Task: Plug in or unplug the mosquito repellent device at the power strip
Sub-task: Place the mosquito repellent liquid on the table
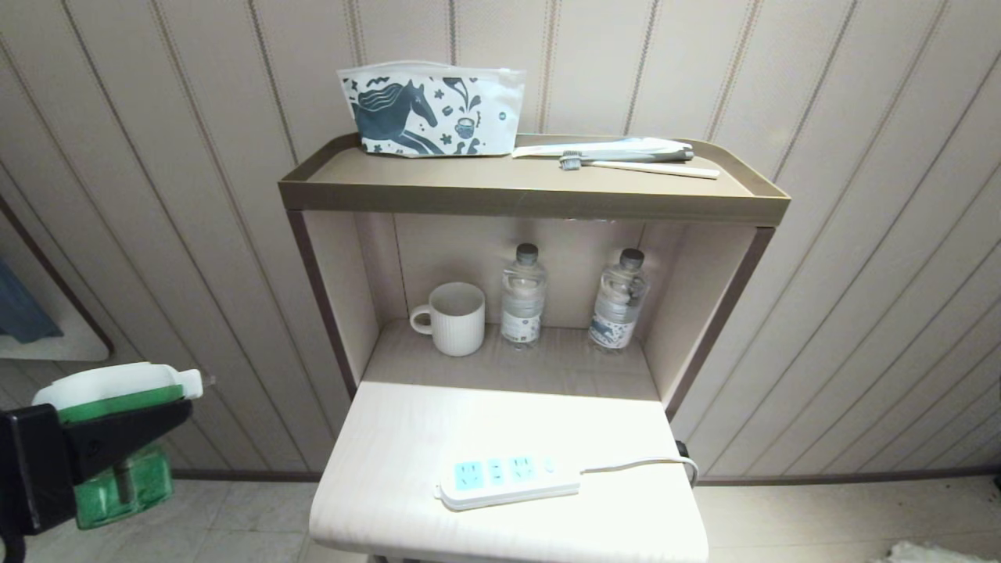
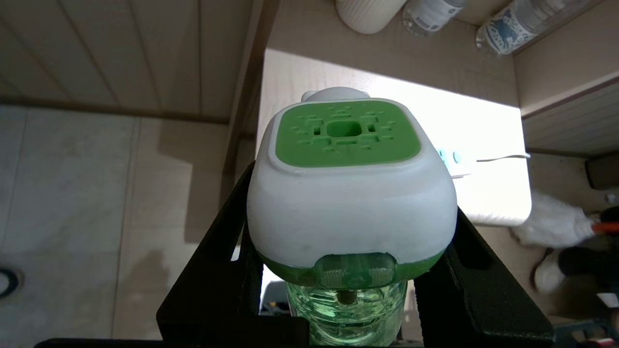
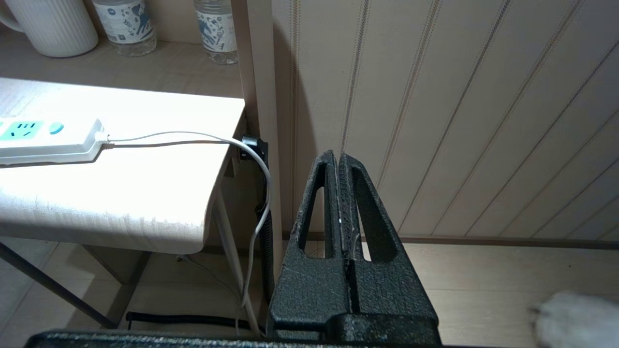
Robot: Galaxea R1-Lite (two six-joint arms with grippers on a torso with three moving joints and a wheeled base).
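Observation:
The mosquito repellent device, a white-and-green head on a translucent green bottle, hangs in the air left of the white table and level with its top. My left gripper is shut on it, black fingers pressed against both sides of the head. The power strip lies on the table near the front edge with nothing in its three light-blue sockets, and its cord runs off to the right. My right gripper hangs shut and empty out in front of the table to the right, away from the wall.
The table joins a shelf unit holding a ribbed white mug and two clear water bottles. On the top tray lie a printed pouch and a toothbrush. The panelled wall stands behind.

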